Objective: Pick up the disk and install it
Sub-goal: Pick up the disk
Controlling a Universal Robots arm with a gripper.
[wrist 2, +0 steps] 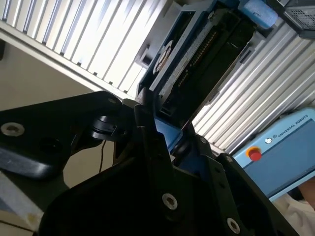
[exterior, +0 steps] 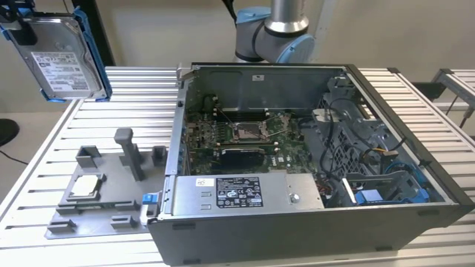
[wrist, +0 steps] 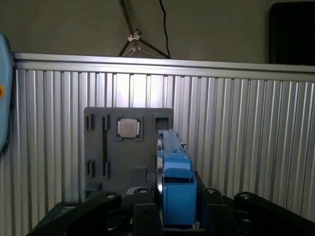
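The disk (exterior: 63, 55), a silver-grey drive with a white label in a blue carrier, hangs high in the air at the exterior view's upper left, well above the table. My gripper (exterior: 28, 30) is shut on its top end. In the first wrist view the disk's blue carrier edge (wrist: 174, 177) stands edge-on between my black fingers (wrist: 141, 216), with the gripper (wrist: 174, 219) clamped around it. The second wrist view shows the disk (wrist 2: 197, 54) stretching away from my gripper (wrist 2: 162, 142), its circuit-board side showing.
An open computer case (exterior: 415, 217) lies on the slatted table (exterior: 126, 94), with a motherboard, a grey power-supply box (exterior: 245, 192) and a blue drive bay (exterior: 386, 192). A grey fixture plate (exterior: 97, 222) holds a small square chip (exterior: 84, 186). A teach pendant (wrist 2: 280, 152) lies nearby.
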